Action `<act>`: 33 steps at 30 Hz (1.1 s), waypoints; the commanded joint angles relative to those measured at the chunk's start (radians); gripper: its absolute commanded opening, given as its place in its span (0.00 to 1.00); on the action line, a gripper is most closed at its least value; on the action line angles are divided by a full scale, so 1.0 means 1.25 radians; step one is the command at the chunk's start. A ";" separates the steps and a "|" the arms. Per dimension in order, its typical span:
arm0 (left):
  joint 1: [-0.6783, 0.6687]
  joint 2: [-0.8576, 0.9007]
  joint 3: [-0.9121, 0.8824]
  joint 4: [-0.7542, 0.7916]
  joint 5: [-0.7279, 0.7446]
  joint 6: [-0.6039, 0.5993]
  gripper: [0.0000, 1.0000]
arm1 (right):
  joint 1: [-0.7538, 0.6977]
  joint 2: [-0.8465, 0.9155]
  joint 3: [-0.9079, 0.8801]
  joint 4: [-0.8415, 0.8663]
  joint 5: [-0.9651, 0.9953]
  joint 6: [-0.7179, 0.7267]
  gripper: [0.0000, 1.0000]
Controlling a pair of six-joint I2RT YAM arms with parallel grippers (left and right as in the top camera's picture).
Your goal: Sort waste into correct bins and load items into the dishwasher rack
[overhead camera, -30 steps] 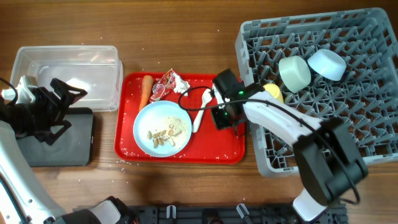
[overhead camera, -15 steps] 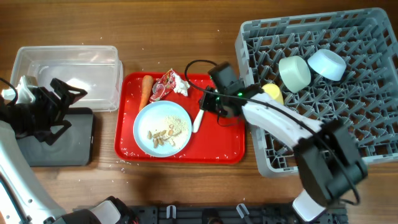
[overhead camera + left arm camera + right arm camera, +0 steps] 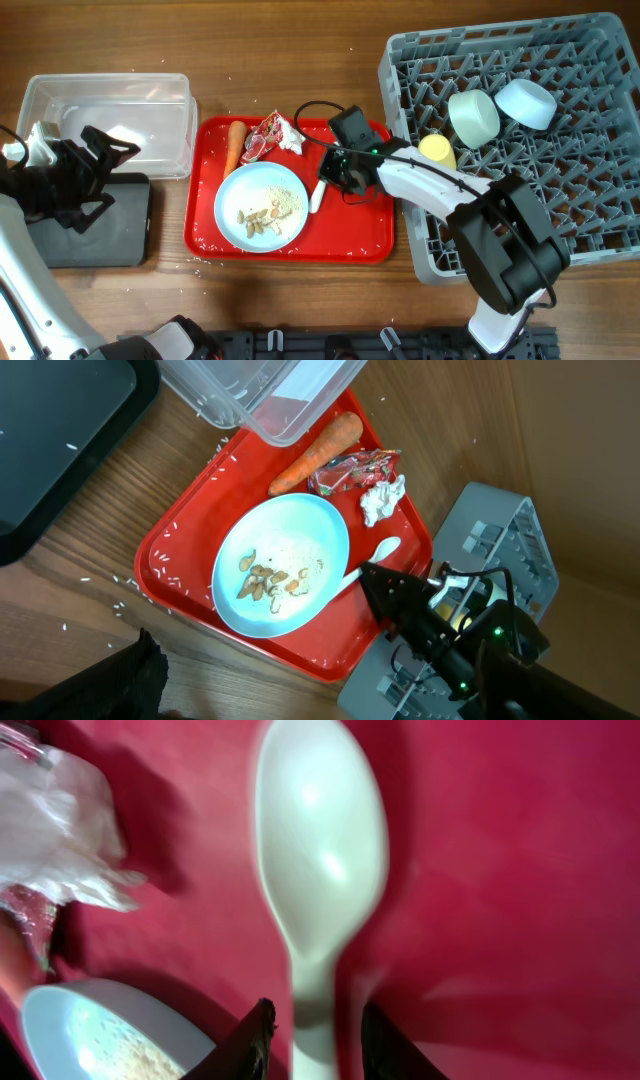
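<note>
The white spoon [image 3: 320, 850] lies on the red tray [image 3: 365, 235], right of the pale blue plate [image 3: 261, 207] that holds beige scraps [image 3: 262, 213]. My right gripper [image 3: 315, 1020] is open, low over the tray, with a finger on each side of the spoon's handle; it also shows in the overhead view [image 3: 332, 178]. The carrot [image 3: 235, 145], wrapper [image 3: 263, 138] and tissue [image 3: 292, 141] lie at the tray's back. Two mint bowls [image 3: 474, 118] [image 3: 527, 103] and the yellow cup [image 3: 436, 150] sit in the grey rack [image 3: 560, 210]. My left gripper [image 3: 100, 175] is open and empty between the bins.
The clear tub [image 3: 110, 115] stands at the back left, with the black tray [image 3: 95, 235] in front of it. The rack's near-left corner is close beside the red tray's right edge. My right arm reaches from the rack side across the tray.
My right gripper has moved left from the tray's right edge and opened over the spoon, its fingers now either side of the handle. The left arm has not moved.
</note>
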 commanded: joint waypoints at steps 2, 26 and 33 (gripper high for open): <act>-0.001 -0.007 0.009 -0.001 0.001 -0.004 1.00 | 0.006 0.038 0.065 -0.122 0.039 -0.039 0.32; -0.001 -0.007 0.009 -0.001 0.000 -0.004 1.00 | 0.002 -0.085 0.163 -0.300 0.136 -0.156 0.38; -0.001 -0.007 0.009 -0.001 0.001 -0.004 1.00 | 0.002 0.011 0.157 -0.292 0.129 -0.079 0.45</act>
